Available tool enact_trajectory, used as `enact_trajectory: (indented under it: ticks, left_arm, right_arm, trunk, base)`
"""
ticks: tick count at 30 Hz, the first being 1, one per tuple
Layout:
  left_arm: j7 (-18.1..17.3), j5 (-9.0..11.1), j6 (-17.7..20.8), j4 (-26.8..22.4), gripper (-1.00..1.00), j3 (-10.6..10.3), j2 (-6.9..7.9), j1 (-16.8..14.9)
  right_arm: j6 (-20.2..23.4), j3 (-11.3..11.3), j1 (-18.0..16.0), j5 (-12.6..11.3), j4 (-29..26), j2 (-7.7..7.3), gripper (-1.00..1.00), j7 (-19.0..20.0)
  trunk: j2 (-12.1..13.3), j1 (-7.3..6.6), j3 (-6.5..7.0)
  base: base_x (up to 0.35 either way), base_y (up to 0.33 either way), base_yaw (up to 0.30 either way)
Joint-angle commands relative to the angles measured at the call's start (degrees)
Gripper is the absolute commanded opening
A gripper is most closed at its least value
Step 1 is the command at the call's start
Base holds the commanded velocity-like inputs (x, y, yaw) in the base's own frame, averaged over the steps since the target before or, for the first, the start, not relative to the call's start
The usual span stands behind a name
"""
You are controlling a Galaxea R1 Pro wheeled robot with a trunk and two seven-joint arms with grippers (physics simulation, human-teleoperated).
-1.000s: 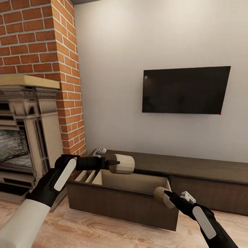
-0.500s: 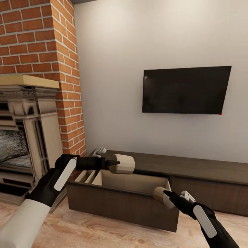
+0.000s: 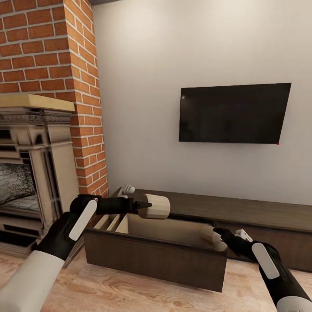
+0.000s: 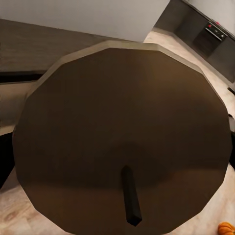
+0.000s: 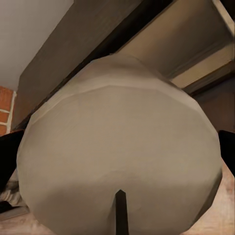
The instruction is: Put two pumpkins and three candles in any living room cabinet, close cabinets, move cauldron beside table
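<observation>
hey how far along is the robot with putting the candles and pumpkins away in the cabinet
Done: the cabinet has one drawer pulled open. In hand: the left gripper holds a candle above the drawer; the right gripper holds a second candle at the drawer's right end. Left: release both, stow the pumpkin on the floor, shut the drawer.

Tan-beige candles (image 3: 157,206) with black wicks, a dark-brown cabinet (image 3: 242,212) with a pale-wood drawer interior (image 3: 173,227), red brick chimney (image 3: 47,52), black television (image 3: 234,113), grey-white wall (image 3: 173,56), and an orange pumpkin (image 4: 228,229).
</observation>
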Motion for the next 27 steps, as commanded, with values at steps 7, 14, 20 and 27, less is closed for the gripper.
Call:
enact_trajectory:
  ticks: [7,14,20,27]
  left_arm:
    - [-0.08,-0.12,-0.87,0.25,-1.00,-0.19,-0.11,-0.05]
    - [-0.25,-0.09,-0.98,0.30,-1.00,-0.22,-0.05,-0.05]
    - [-0.64,0.00,-0.92,0.30,-1.00,-0.29,0.02,-0.05]
    - [-1.03,0.04,-0.22,0.28,-1.00,-0.46,0.14,-0.07]
  right_arm:
    - [-2.07,-0.02,-1.59,-0.49,-0.15,1.10,-1.00,-0.83]
    - [-3.64,0.17,-2.09,-0.50,-0.16,2.67,-1.00,-0.91]
    - [-3.80,0.12,-2.12,-0.46,-0.17,3.32,-1.00,-0.91]
    - [-3.56,0.05,-2.13,-0.53,-0.11,3.43,-1.00,-0.91]
  trunk:
    - [-0.03,-0.01,-0.07]
    - [-0.03,-0.01,-0.07]
    - [-0.03,-0.01,-0.07]
    - [-0.03,-0.01,-0.07]
  base:
    - [0.023,0.001,0.000]
    - [0.234,0.050,0.000]
    - [0.173,0.014,0.000]
    - [0.242,0.002,0.000]
